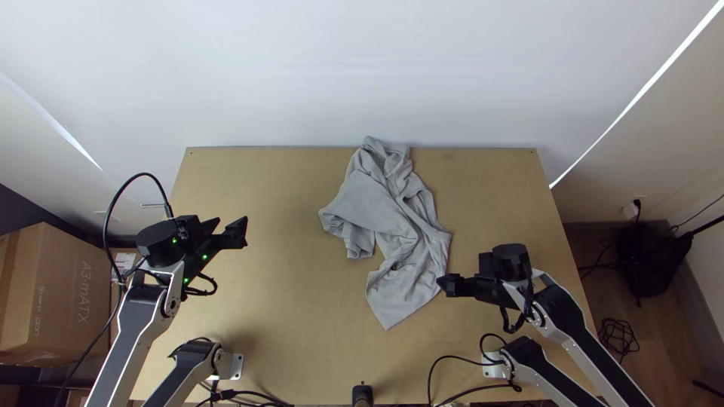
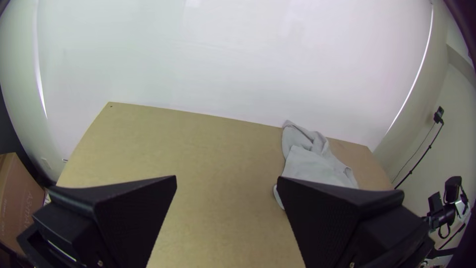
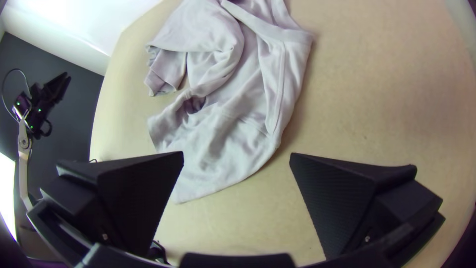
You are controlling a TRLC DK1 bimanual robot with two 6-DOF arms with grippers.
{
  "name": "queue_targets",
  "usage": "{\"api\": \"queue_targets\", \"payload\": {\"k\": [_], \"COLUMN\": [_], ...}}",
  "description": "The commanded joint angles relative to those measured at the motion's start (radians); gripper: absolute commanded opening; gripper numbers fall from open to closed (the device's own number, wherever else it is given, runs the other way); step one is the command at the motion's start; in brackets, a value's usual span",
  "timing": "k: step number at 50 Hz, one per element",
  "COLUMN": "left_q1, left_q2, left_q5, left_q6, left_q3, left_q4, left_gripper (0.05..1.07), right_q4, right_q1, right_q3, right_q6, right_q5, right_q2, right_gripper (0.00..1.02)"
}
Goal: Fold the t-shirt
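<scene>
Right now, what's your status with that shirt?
Left pincer open, away from shirt. Right pincer open, by shirt's edge. Shirt bunched on table, creases possibly in the way.

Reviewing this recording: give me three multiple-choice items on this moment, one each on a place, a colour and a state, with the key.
1. Which is nearer the t-shirt?
A) left tool
B) right tool

2. What colour is the t-shirt?
A) red
B) grey
C) green

3. How is the right tool?
A) shut on the t-shirt
B) shut, holding nothing
C) open, holding nothing

Key:
1. B, it is right by the t-shirt's edge in the top view.
2. B, the cloth looks plain grey there.
3. C, its fingers stand wide apart with no cloth gripped between them.
</scene>
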Motion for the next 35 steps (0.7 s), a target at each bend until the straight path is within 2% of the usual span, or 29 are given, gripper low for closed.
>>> {"api": "queue_targets", "payload": {"k": [1,9,17,25,30,35], "left_q1": [-0.003,-0.005,-0.003,0.01,0.021,0.027], "left_q2": [0.002,0.004,-0.004,-0.013,-0.013,-0.015], "left_q5": [0.011,0.013,0.016,0.014,0.014,0.014], "left_q6": [-0.02,-0.02,-0.02,-0.019,-0.017,-0.017], "left_q3": [0.03,0.027,0.025,0.022,0.016,0.013], "left_q4": [-0.003,-0.003,-0.009,-0.017,-0.018,-0.018], "left_gripper": [1.02,1.02,1.02,1.02,1.02,1.02], "right_q4": [0.008,0.026,0.111,0.147,0.176,0.189], "right_q1": [0.006,-0.02,-0.045,-0.04,-0.04,-0.038], "right_q3": [-0.018,-0.005,-0.018,-0.016,-0.019,-0.024], "right_q6": [0.026,0.015,-0.005,-0.012,-0.014,-0.014], "right_q5": [-0.005,-0.005,-0.005,-0.006,-0.006,-0.006], "right_q2": [0.062,0.206,0.286,0.355,0.387,0.415], "right_gripper": [0.96,0.91,0.68,0.68,0.54,0.54]}}
